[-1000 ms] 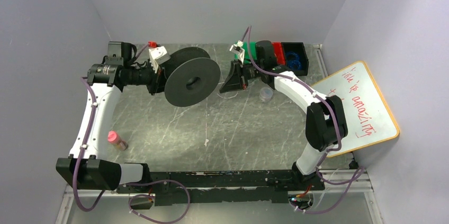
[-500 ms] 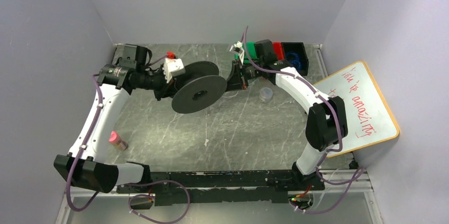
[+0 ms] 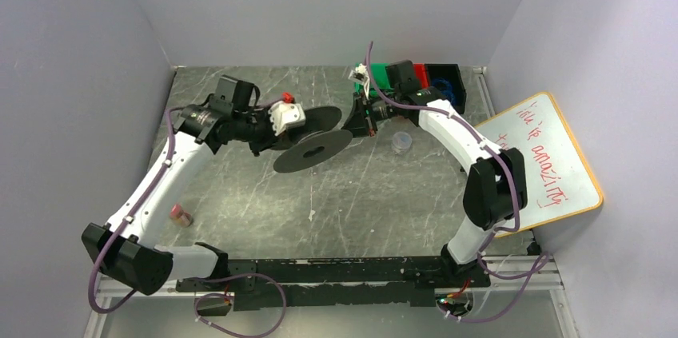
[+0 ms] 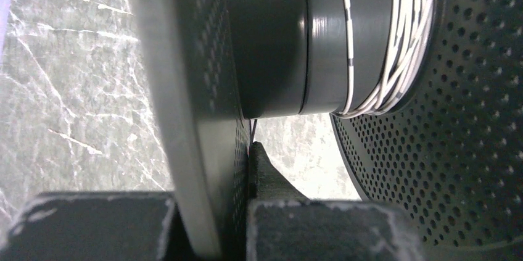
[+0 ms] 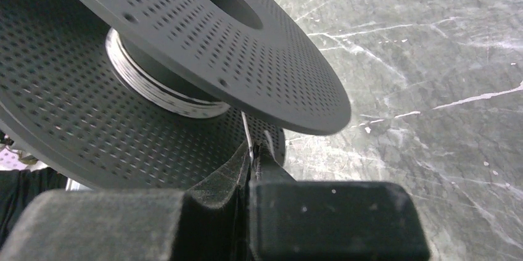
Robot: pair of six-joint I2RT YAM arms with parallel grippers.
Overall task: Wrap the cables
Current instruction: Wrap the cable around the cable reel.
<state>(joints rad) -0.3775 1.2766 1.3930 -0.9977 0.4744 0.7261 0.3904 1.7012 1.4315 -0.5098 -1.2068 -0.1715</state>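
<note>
Two hands share one black spool [image 3: 313, 149] above the back middle of the bench [image 3: 360, 202]. My left hand [image 3: 276, 132] is closed narrow on the rim of one perforated flange. It holds the spool clear of the bench, tipped so the flanges stand steeply on edge and the hub axis lies nearly level. My right hand [image 5: 251, 150] is pinched shut on the thin whitish cable [image 5: 245, 128], just beside the spool's right rim, at the mouth of the gap between the flanges. From that pinch a short stretch of cable rises to the hub, where whitish turns sit stacked against one flange; one single turn lies apart from them, near the middle of the hub. I judge the next turn depends on the cable feeding between the flanges without catching a rim. A small clear jar [image 3: 402, 143] stands near my right forearm, with coloured bins [image 3: 424, 78] behind it. A pink-capped bottle [image 3: 179, 214] lies well apart on the left, and a whiteboard [image 3: 544, 166] leans at the right.
</note>
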